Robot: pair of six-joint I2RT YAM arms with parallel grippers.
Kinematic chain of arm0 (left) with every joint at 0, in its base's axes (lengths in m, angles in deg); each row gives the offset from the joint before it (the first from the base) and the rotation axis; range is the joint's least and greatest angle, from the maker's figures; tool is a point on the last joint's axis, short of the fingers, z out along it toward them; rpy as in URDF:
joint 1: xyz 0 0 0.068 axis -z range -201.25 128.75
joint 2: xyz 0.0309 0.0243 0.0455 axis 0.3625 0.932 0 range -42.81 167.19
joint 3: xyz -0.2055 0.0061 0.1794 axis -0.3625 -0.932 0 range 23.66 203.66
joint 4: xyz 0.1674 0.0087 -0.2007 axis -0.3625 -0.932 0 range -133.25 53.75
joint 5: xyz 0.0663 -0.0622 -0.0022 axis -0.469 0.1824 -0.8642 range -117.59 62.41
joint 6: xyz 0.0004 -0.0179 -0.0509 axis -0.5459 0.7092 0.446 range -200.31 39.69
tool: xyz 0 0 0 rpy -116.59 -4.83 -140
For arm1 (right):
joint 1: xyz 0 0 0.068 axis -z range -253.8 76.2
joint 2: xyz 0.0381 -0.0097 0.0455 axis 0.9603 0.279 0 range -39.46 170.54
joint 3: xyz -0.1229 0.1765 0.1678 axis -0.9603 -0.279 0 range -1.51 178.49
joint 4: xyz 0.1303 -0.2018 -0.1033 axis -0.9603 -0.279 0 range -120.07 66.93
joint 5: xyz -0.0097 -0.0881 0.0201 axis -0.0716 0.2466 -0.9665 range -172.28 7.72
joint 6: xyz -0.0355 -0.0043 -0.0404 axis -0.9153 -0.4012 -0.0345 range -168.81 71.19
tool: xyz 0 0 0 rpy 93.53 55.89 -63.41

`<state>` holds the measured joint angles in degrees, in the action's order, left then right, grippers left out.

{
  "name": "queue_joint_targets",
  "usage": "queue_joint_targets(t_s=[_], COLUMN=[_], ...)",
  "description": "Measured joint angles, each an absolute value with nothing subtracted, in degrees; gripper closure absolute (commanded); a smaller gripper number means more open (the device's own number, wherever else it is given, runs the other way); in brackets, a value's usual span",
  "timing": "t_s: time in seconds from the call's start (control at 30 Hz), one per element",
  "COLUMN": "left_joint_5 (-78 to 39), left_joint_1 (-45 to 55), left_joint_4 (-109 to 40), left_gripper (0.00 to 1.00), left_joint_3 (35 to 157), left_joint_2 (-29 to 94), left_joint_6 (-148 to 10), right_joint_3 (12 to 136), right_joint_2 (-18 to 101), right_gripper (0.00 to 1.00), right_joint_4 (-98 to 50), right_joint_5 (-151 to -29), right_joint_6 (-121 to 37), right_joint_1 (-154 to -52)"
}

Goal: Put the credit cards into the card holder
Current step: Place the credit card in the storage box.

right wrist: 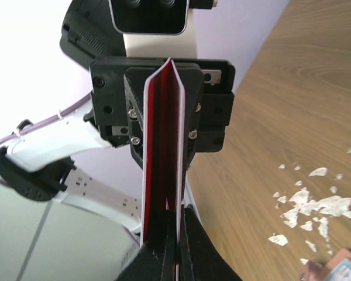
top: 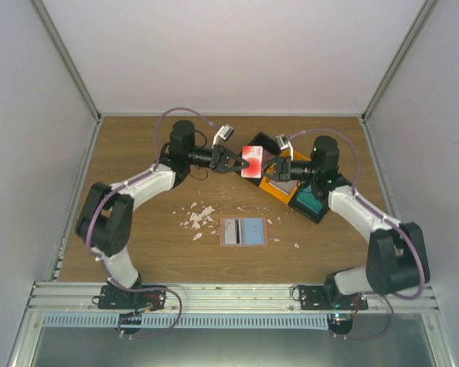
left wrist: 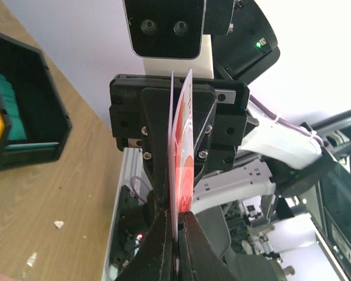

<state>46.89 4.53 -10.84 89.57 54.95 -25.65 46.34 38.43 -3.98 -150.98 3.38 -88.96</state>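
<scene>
Left of the middle of the surface (top: 321,264), white scraps (top: 200,216) lie loose. Over the far half, the left gripper (top: 231,161) is closed tight on one end of the red-and-white credit cards (top: 252,162), which are held in the air, clear of the wood. The card holder (top: 242,231) lies open and flat towards the near edge, about midway along it, with its pale blue inside up. The right gripper (top: 275,170) is pinched shut on the opposite end of the same credit cards, so both arms have them at once.

The wrist views suggest two cards, pressed together at one end and splaying apart at the other. They look light, thin and stiff but springy, with slick faces, so a pair could slide or fan out. A firm pinch across the flat faces near one end seems the best hold, leaving the other end free to enter a slot. Right of them, a black bin beside the orange one holds teal cards (top: 310,202).
</scene>
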Motion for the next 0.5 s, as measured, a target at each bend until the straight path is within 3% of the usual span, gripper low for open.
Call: queue_joint_targets(t_s=[0.5], left_joint_5=[43.92], left_joint_1=[2.27], left_joint_4=[-0.39], left_gripper=[0.96], left_joint_3=[103.31], left_joint_2=[75.49], left_joint_6=[-15.21], right_joint_3=[57.56], right_joint_2=[59.19], right_gripper=[0.99], right_joint_4=[-2.29], right_joint_5=[-155.92], right_joint_6=[7.25], right_joint_1=[-80.96])
